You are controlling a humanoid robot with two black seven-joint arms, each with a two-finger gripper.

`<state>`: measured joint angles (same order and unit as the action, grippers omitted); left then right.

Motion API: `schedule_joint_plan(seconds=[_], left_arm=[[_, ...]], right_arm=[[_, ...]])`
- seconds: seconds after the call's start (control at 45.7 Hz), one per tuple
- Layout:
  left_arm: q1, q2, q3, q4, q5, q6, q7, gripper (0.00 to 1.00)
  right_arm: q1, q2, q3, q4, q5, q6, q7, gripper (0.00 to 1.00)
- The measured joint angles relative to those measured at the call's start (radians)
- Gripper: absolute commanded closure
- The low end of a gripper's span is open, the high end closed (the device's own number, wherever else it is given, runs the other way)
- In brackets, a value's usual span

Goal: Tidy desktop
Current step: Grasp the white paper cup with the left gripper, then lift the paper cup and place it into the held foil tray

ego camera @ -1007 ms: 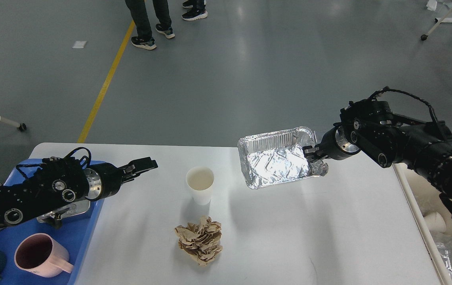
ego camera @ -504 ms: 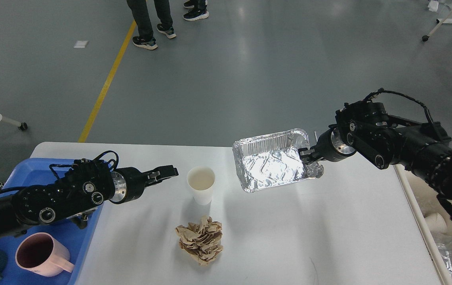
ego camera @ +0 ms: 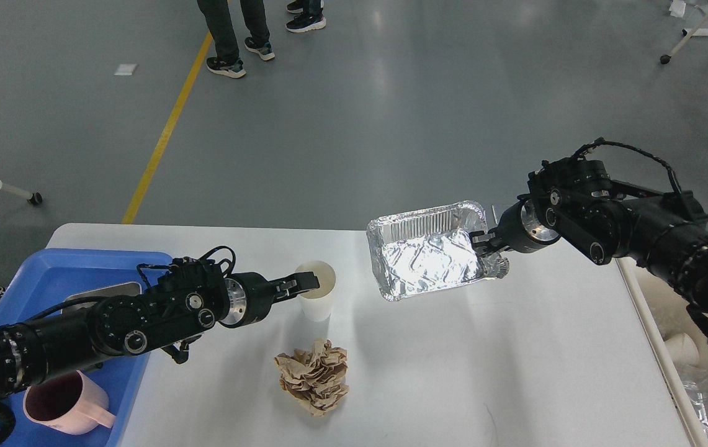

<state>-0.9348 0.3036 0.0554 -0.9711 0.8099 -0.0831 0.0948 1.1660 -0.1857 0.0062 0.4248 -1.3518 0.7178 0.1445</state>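
White paper cup (ego camera: 315, 297) stands upright near the middle of the large white-grey table (ego camera: 515, 372), and my left claw (ego camera: 305, 284) has just reached it. A second ago this claw hovered between the cup and the blue plastic tray (ego camera: 49, 273) at the table's left end; since then my arm has stretched rightward, and the tips now touch or overlap the cup's left rim. They are still about half open, but I cannot tell whether they pinch the rim. My right claw (ego camera: 484, 243) stays clamped on the right edge of the shiny rectangular foil tray (ego camera: 428, 254), holding it tilted above the table's far side, barely shifted. A crumpled brown paper wad (ego camera: 313, 375) lies just in front of the cup. A pink plastic mug (ego camera: 59, 403) sits in the blue tray. I judge the cup is the next thing to clear.
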Motion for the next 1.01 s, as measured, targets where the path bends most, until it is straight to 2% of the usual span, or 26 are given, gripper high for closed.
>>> schedule_joint_plan(seconds=[0.175,0.241,0.285,0.525,0.679,0.832,1.007], left_arm=[[0.001,-0.002,0.001,0.011,-0.012,-0.009,-0.002,0.80],[0.004,-0.001,0.001,0.017,-0.013,-0.016,-0.008,0.94],[0.004,0.000,0.001,0.019,-0.014,-0.022,-0.013,0.99],[0.004,0.008,0.029,0.021,-0.014,-0.028,-0.059,1.00],[-0.004,0.029,0.036,0.002,-0.014,-0.028,-0.068,1.00],[-0.042,0.115,0.042,-0.081,-0.014,-0.028,-0.068,1.00],[-0.156,0.249,0.107,-0.195,-0.022,-0.033,-0.061,1.00]], right_arm=[[-0.001,-0.001,0.000,-0.002,0.003,-0.001,0.000,1.00],[-0.002,-0.001,0.000,-0.003,0.003,-0.001,0.000,1.00],[-0.002,-0.001,0.000,-0.003,0.003,-0.001,0.000,1.00],[-0.002,-0.001,-0.001,-0.004,0.004,-0.001,0.000,1.00],[-0.002,-0.003,-0.001,-0.005,0.004,-0.001,0.000,1.00],[-0.005,-0.003,-0.001,-0.005,0.005,-0.002,0.000,1.00],[-0.006,0.003,0.000,-0.004,0.011,-0.002,0.000,1.00]])
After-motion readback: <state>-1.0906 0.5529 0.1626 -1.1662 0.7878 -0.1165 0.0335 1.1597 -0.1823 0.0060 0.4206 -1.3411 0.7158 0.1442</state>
